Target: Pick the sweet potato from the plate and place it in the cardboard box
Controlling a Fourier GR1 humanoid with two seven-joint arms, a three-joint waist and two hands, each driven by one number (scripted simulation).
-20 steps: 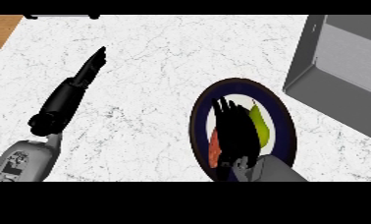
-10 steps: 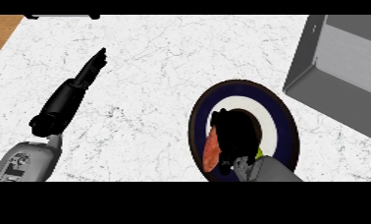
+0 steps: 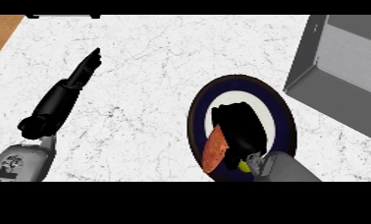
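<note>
Orange sweet potato [image 3: 214, 152], now more visible, in right robot hand [image 3: 239, 127]

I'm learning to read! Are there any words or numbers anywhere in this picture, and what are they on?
No text can be read here.
On the left forearm: a dark mark, too blurred to read.
On the plate, cardboard box and sweet potato: no words or numbers show.

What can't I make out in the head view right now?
Head view only.
The sweet potato: mostly in view beside the right hand; whether it is gripped cannot be told.
The plate: its middle is hidden by that hand; a yellow-green bit is too small to name.
The box: cut off by the right edge.
</note>
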